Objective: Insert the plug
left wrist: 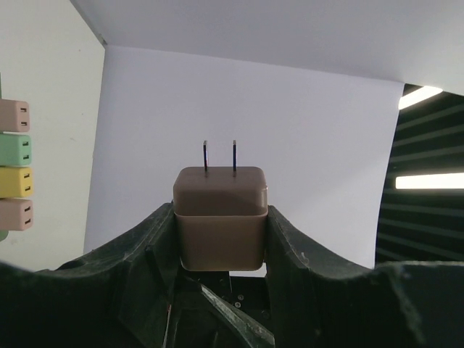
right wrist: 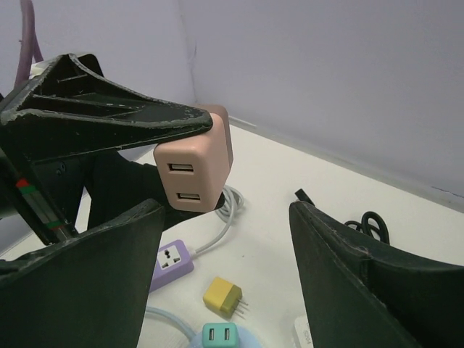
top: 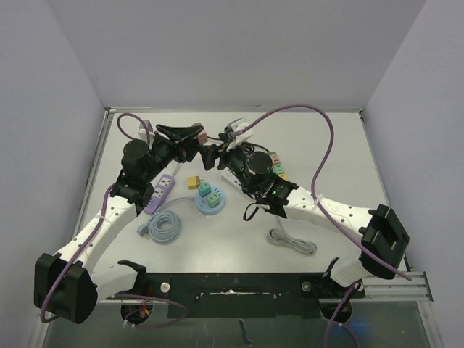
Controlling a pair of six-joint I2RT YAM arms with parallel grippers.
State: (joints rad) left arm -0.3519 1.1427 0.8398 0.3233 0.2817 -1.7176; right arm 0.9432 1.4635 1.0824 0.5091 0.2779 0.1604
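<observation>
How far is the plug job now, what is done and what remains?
Done: the left gripper is shut on the pink plug. In hand: the open right gripper faces it. Left: the prongs are in no socket; the purple power strip lies apart.

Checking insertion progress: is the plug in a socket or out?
Out. The plug sits clamped in the left gripper, and both prongs stand bare with nothing around them.

Left arm [top: 101, 230] and right arm [top: 339, 212] in white shells, black round joint housings, purple cable [top: 301, 107] running along each, matte black wedge-shaped fingers [right wrist: 80, 290], lightly scuffed
</observation>
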